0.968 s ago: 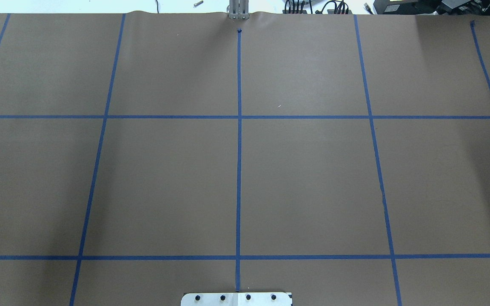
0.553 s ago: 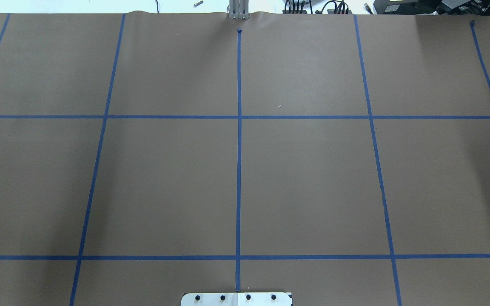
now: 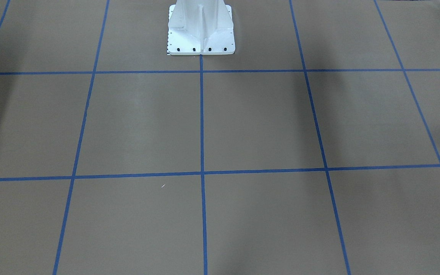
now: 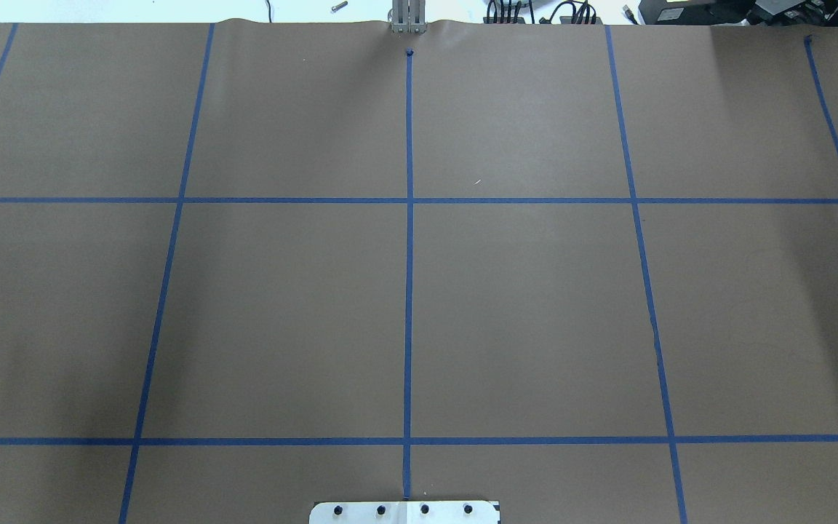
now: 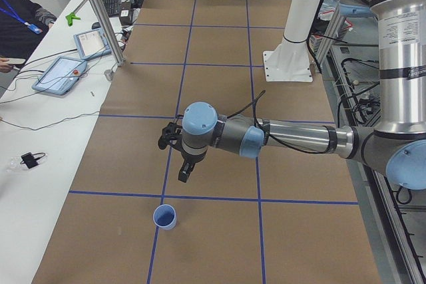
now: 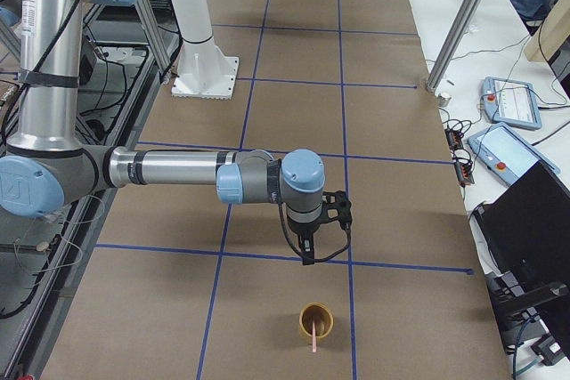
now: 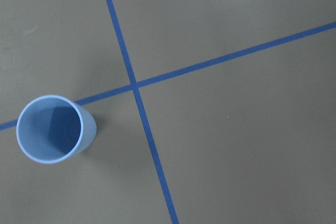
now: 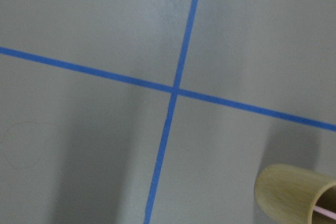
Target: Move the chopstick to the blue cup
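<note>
No shift: chopstick [image 6: 313,337] (cupped) outside jaws

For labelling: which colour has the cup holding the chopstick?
Tan-yellow cup, clearest in exterior right view.

We are seeing diffuse overhead light on the tabletop [image 4: 535,306], with soft, broad shadows falling across it. The right wrist view is rendering blurred and bluish around the tan cup [image 8: 291,195]; the left one is showing the blue cup [image 7: 50,129] sharp.

Left arm [image 5: 293,139] and right arm [image 6: 169,169] extended, fingers [image 5: 184,172] downward
</note>
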Motion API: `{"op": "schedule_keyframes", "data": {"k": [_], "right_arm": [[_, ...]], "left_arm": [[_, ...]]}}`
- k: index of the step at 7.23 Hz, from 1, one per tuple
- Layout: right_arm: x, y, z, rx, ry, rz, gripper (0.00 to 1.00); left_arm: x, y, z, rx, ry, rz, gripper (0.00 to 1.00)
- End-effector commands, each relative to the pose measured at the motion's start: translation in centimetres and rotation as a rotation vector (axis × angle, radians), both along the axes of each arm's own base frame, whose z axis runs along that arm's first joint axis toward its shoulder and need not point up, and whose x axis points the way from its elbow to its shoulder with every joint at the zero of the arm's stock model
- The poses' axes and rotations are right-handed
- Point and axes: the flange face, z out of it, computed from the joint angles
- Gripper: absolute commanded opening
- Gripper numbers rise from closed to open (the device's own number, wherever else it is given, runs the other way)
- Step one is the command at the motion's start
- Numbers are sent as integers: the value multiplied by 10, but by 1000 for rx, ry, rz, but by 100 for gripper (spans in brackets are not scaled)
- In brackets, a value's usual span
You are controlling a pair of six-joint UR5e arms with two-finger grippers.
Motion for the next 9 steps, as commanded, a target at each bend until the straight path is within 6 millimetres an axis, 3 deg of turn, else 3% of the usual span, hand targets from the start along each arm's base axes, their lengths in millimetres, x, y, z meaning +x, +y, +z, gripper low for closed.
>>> {"op": "schedule_keyframes", "data": {"k": [1,2,3,4,5,7,8,9], "right_arm": [[-4,23,14,60,-55,-19,100],[-5,28,20,137,-71,-22,100],[-6,26,12,150,-88,12,100],[-14,16,-3,78,-128,91,100],[-37,5,-25,56,-148,101,100],[-94,-21,-74,0,-187,129,100],[-109,-26,-80,2,-185,111,100],[-111,-25,-78,0,-181,109,100]], "left_arm": [[0,-32,-3,60,-2,5,99],[0,-35,-10,120,1,-2,99],[0,-36,-18,143,4,-3,99],[1,-38,-27,152,15,-15,99],[1,-41,-25,186,8,-12,97],[1,-44,30,125,-4,10,98],[1,-52,61,75,-5,9,98],[-1,-54,97,87,-45,-5,98]]}}
